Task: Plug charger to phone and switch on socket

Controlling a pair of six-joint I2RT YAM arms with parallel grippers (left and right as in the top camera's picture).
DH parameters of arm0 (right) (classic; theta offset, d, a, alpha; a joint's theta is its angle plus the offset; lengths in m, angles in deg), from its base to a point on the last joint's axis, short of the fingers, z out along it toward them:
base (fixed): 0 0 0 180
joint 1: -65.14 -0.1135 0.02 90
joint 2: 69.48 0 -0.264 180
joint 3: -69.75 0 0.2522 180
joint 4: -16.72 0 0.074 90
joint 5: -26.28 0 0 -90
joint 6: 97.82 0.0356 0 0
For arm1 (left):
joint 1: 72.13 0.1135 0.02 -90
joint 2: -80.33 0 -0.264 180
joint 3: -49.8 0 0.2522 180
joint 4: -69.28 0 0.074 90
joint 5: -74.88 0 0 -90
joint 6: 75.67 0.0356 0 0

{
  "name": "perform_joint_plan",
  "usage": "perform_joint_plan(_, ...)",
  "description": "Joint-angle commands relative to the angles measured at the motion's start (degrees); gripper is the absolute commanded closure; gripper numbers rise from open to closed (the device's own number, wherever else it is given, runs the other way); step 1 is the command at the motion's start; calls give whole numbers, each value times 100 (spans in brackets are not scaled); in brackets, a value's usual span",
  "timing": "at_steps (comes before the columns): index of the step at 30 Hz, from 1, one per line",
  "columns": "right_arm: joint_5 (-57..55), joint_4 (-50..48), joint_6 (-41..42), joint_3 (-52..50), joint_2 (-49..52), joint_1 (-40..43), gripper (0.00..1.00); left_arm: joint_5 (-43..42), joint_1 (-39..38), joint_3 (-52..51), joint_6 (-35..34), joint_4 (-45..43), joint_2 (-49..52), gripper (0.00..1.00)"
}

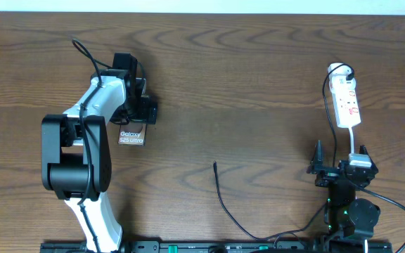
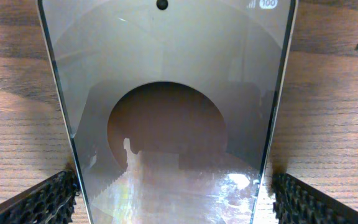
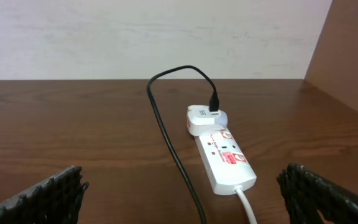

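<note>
Phone [image 2: 166, 112] lies flat on the desk [image 1: 245, 84], screen up, directly beneath the left claw [image 2: 179, 200]. The left claw stands with its jaws spread wide, one pad [image 2: 42, 200] outboard of each long edge of the phone; whether the pads touch those edges cannot be determined. In the overhead view the lettered end of the phone projects just clear of this claw, on the side toward the arm's base. The right claw [image 1: 340, 158] also stands with its jaws fully apart and grips nothing. The socket [image 3: 225, 158] lies straight ahead of the right claw, apart from it, with its white lead [image 3: 247, 205] running back toward the claw. A white adapter [image 3: 204, 117] sits at the far end of the socket. The charger [image 1: 223, 204] is plugged into the adapter, arcs up and returns past the right claw on its left side. The charger's plug tip rests loose on the desk between the two claws, apart from both and not joined to the phone.
</note>
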Motion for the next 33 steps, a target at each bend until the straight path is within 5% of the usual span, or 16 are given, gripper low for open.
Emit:
perform_joint_plan(1,-26,26,55,-9,-37,28,1,125,4,-168,96,15,57,2)
perform_joint_plan(33,-26,26,55,-9,-39,28,1,249,4,-175,92,-157,57,2)
